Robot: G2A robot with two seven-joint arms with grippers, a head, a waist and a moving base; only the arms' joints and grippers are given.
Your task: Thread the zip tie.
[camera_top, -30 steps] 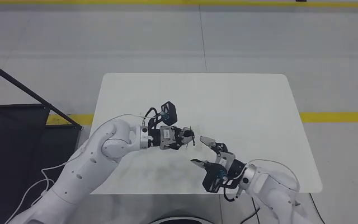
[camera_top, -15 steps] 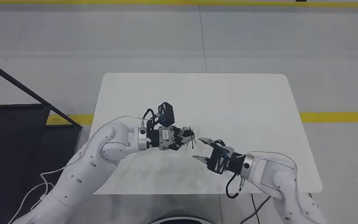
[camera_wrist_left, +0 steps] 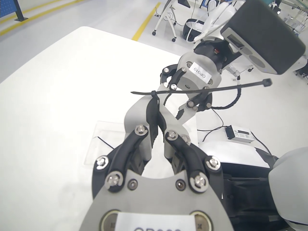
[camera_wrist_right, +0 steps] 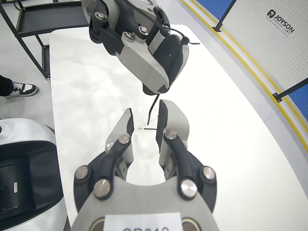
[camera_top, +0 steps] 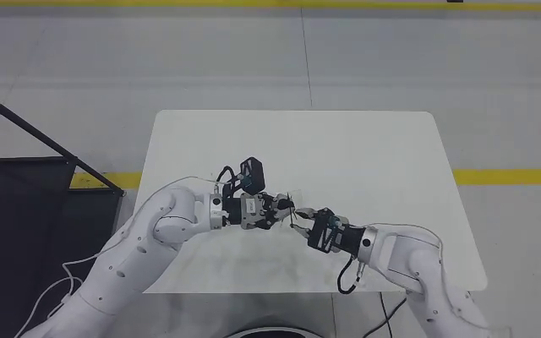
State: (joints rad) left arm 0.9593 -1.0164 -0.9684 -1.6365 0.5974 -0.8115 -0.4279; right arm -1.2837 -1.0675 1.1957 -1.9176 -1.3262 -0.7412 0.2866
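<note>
Fingers (camera_wrist_right: pixel 166 118) of the right tool (camera_wrist_right: pixel 146 106) stand spread apart, gripping nothing, over the near half of the counter (camera_wrist_left: pixel 60 85). In the right wrist view a free end of the black zip tie (camera_wrist_left: pixel 223 87) reaches between them. It lies closer to one ribbed pad than the other, and whether it touches that pad cannot be told. Just beyond, nearly tip to tip with it, the left tool (camera_wrist_left: pixel 154 98) is closed on the zip tie, its two pads pinching the strap crosswise and holding it off the counter. In the left wrist view a short pointed tail sticks out from that pinch to one side. The longer stretch runs the other way across the front of the right tool and ends in the square head (camera_wrist_left: pixel 267 82). The strap runs straight, its tail through a second small head at the pinch. Under the left tool a clear flat sheet (camera_wrist_left: pixel 96 143) lies on the counter with a thin dark line on it. Farther out the white counter runs to its rounded far corners, and past it lies grey floor (camera_top: pixel 380 59) crossed by a yellow line (camera_top: pixel 499 176).
</note>
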